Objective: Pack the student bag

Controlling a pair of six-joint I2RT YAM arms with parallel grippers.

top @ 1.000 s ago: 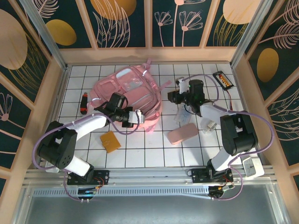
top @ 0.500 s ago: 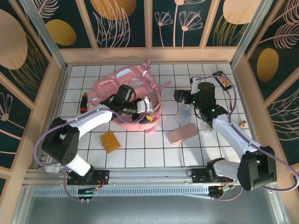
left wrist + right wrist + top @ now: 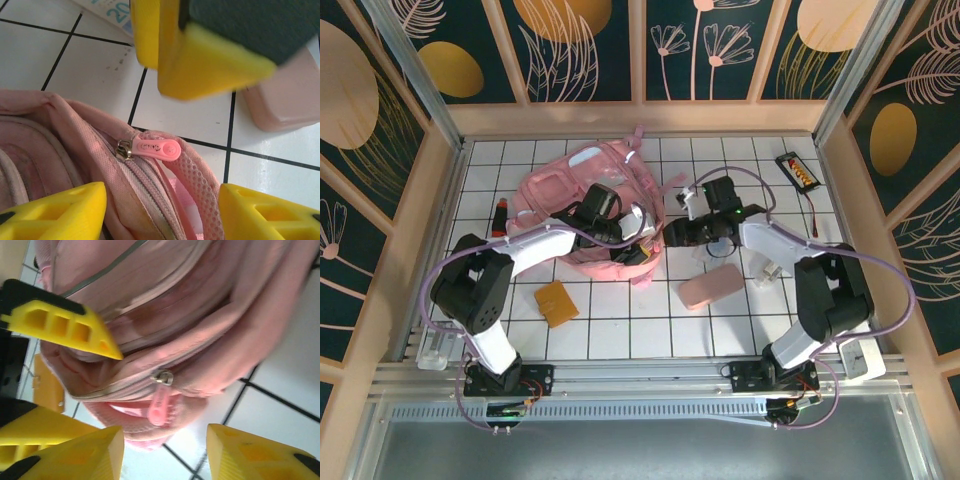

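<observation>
Backdrop: White gridded tabletop inside a booth of dark panels painted with gold and pink plants; we place everything against the student bag.
Top view, bag: the student bag (image 3: 582,200) lies flat on the tiles ahead of the left arm, straps trailing off its far side.
Top view, grippers: the left gripper (image 3: 642,238) sits over the bag's near right corner, and the right gripper (image 3: 672,235) comes in just beside that same corner.
Top view, loose items: a small pink case (image 3: 712,287) lies near the bag's right side, an orange wallet-like piece (image 3: 556,303) lies in front of the bag, and a red-and-black stick (image 3: 500,220) lies just beside its left edge.
Left wrist view: we see our yellow fingers (image 3: 55,210) spread apart with nothing clamped. The bag's corner and its pink zipper pull (image 3: 155,148) lie between and ahead of them, and a finger of the other arm crowds in above.
Right wrist view: these jaws are also parted and empty, with the zipper pull lying just ahead of the gap.
Step, as we judge it: taking hold of the zipper so that the bag can be opened for packing.
Risk: the two grippers are crowded at one corner, so we fear a finger-to-finger knock. One may also pinch loose fabric instead of the small pull, and the soft bag would then drag across the tiles.
</observation>
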